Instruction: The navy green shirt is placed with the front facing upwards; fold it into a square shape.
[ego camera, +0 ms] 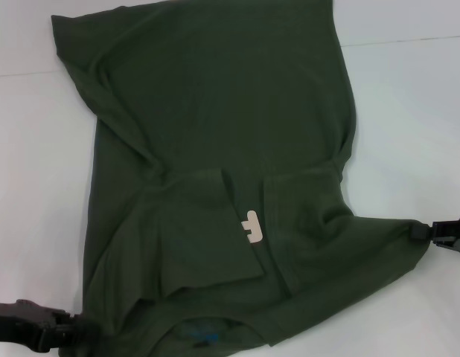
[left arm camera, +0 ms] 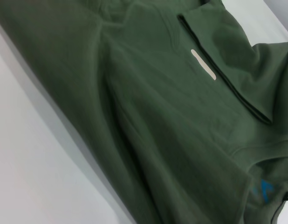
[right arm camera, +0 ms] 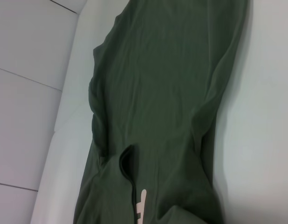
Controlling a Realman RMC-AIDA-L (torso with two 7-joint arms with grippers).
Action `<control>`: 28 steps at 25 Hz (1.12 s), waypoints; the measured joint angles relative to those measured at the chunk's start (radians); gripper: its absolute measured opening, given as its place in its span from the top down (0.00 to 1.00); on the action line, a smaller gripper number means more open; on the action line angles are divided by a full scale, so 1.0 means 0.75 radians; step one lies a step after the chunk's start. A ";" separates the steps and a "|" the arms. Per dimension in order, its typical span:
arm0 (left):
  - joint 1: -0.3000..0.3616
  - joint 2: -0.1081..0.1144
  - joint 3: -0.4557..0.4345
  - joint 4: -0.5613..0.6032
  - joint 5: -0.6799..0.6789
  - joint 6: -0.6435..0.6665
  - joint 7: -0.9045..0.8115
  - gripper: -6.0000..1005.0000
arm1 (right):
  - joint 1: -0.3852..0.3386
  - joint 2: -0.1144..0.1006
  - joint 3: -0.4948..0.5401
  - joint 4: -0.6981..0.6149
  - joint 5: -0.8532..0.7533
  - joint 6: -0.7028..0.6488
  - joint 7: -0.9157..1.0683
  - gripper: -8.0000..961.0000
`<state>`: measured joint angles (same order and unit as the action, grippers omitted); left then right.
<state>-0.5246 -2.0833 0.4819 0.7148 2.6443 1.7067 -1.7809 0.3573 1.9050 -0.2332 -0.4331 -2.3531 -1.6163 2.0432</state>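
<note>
Lying across most of the white table (ego camera: 409, 97), the shirt (ego camera: 222, 111) is a dark olive green, spread with its hem end far and its neck end near. Both sides are folded in over the middle, so the cloth forms a rough upright band with slanting creases running from the far left corner toward the centre. One folded flap ends in a straight edge near the middle, and beside that edge a single pale pink letter (ego camera: 250, 225) shows; the other lettering is covered by the folds. At the near edge a small blue label (ego camera: 202, 336) peeks out at the neckline. The far part of the shirt is smooth and plain green, while the near part is bunched, with ridges fanning out from the centre toward the near left and near right corners.

At the near left corner the left gripper (ego camera: 72, 329) sits at the shirt's edge, touching the cloth; I cannot tell whether its fingers are apart or together. On the right side the right gripper (ego camera: 423, 232) is pinched together on a corner of the shirt, which is pulled out into a taut point toward it.
</note>
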 joint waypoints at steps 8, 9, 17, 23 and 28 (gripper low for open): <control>-0.007 0.006 -0.004 0.003 0.000 -0.020 -0.011 0.87 | 0.000 0.000 0.000 0.002 0.000 -0.001 -0.002 0.97; -0.008 0.008 -0.006 0.004 -0.001 -0.028 -0.015 0.91 | 0.000 0.000 0.000 0.002 0.000 -0.001 -0.003 0.97; -0.012 0.031 -0.029 0.023 -0.006 -0.034 -0.027 0.92 | -0.031 0.015 0.000 0.006 0.000 -0.005 -0.017 0.97; -0.009 0.041 -0.027 0.043 0.000 0.015 -0.019 0.93 | -0.082 0.034 0.036 0.007 0.000 -0.011 -0.054 0.97; 0.011 0.050 -0.038 0.091 0.000 0.069 -0.019 0.93 | -0.141 0.056 0.080 0.007 0.000 -0.017 -0.105 0.97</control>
<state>-0.5161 -2.0462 0.4531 0.7827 2.6446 1.7586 -1.7948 0.2519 1.9467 -0.1733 -0.4279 -2.3531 -1.6289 1.9644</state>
